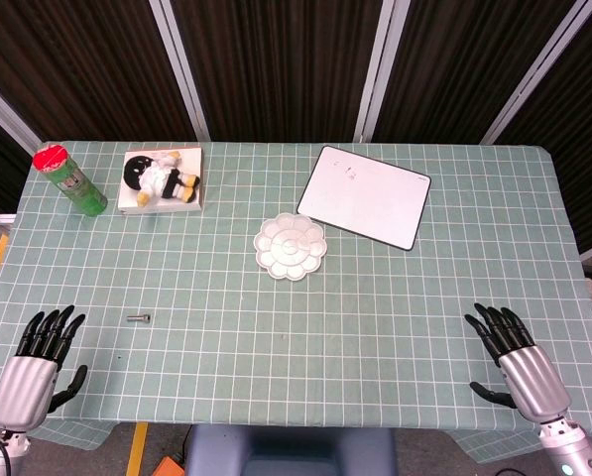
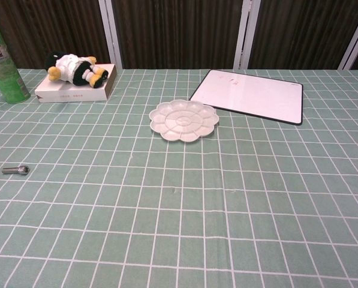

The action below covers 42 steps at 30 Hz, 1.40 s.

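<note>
left hand (image 1: 38, 367): hovers above the near left edge of the table (image 1: 395, 317), palm down, fingers spread and pointing to the far side, holding nothing; seen only in the head view.
right hand (image 1: 519, 362): hovers above the near right edge, palm down, fingers spread apart, nothing in it; also out of the chest view.
nearest thing: a small metal bolt (image 1: 138, 318) lies on the cloth just right of and slightly beyond the left hand, apart from it; in the chest view it sits at the near left (image 2: 15, 170).
risk, bolt: it is small, round and lying on its side, so a broad fingertip could likely nudge it into rolling instead of catching it, perhaps toward the near edge.
risk, far things: the green can (image 1: 71, 178) stands upright at the far left and could tip if the left arm swept by; the toy (image 1: 160, 177) lies loose on its white box (image 1: 163, 203).
risk, middle: the white paint tray (image 1: 290, 246) looks light and would slide under a push; it sits just near-left of the whiteboard (image 1: 365, 194).
arm pose: both forearms low at the near corners, wrists straight, well apart.
</note>
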Each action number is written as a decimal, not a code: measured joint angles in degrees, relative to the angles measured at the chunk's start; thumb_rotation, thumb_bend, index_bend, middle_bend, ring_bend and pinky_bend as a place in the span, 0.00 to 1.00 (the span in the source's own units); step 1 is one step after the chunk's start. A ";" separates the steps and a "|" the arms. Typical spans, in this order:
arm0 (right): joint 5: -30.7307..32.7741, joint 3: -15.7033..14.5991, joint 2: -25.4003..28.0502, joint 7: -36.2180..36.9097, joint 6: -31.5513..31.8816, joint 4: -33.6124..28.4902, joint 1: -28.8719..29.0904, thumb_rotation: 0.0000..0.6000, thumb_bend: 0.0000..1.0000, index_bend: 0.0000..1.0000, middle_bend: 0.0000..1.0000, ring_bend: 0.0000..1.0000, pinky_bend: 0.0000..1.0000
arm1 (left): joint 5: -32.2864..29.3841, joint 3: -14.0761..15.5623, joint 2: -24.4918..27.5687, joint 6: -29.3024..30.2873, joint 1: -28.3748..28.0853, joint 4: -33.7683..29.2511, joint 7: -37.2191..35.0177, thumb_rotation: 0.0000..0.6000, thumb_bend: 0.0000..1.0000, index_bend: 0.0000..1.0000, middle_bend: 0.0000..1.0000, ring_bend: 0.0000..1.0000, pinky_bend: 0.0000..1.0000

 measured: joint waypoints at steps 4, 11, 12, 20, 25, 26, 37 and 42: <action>-0.02 -0.06 0.23 0.22 -0.03 -0.37 -0.02 1.00 0.17 0.00 0.00 0.00 0.00 | -0.01 0.24 -0.31 -0.97 -0.25 0.03 0.10 1.00 0.41 0.00 0.00 0.00 0.06; -0.14 -0.13 0.31 -0.01 0.04 -0.63 -0.16 1.00 0.17 0.00 0.00 0.00 0.00 | -2.65 -1.76 -3.48 -5.52 -3.04 1.99 -0.95 1.00 0.41 0.01 0.70 0.73 0.87; -0.10 -0.10 0.31 -0.03 0.05 -0.70 -0.17 1.00 0.17 0.00 0.00 0.00 0.00 | -3.31 -2.19 -4.12 -6.23 -3.48 2.41 -1.33 1.00 0.41 0.03 0.85 0.88 0.97; 0.03 0.15 -0.06 -0.25 0.09 -0.54 -0.20 1.00 0.17 0.00 0.00 0.00 0.00 | -9.75 -5.77 -11.83 -14.21 -8.40 10.76 -5.09 1.00 0.41 0.31 1.00 1.00 1.00; 0.20 0.17 -0.03 0.04 -0.16 -0.51 -0.13 1.00 0.17 0.00 0.00 0.00 0.00 | -12.53 -7.07 -17.47 -16.88 -10.49 17.61 -6.68 1.00 0.41 0.36 1.00 1.00 1.00; 0.21 0.18 0.02 0.14 -0.15 -0.50 -0.12 1.00 0.17 0.00 0.00 0.00 0.00 | -12.92 -7.25 -18.24 -17.18 -10.76 18.67 -6.92 1.00 0.41 0.37 1.00 1.00 1.00; 0.30 0.27 0.84 1.37 0.43 -0.72 -0.30 1.00 0.17 0.00 0.00 0.00 0.00 | -16.42 -8.78 -25.60 -20.13 -13.35 30.60 -9.32 1.00 0.41 0.46 1.00 1.00 1.00; 0.30 0.22 1.15 1.70 0.51 -0.96 -0.38 1.00 0.17 0.00 0.00 0.00 0.00 | -17.06 -8.81 -27.86 -20.99 -14.09 34.82 -10.88 1.00 0.41 0.48 1.00 1.00 1.00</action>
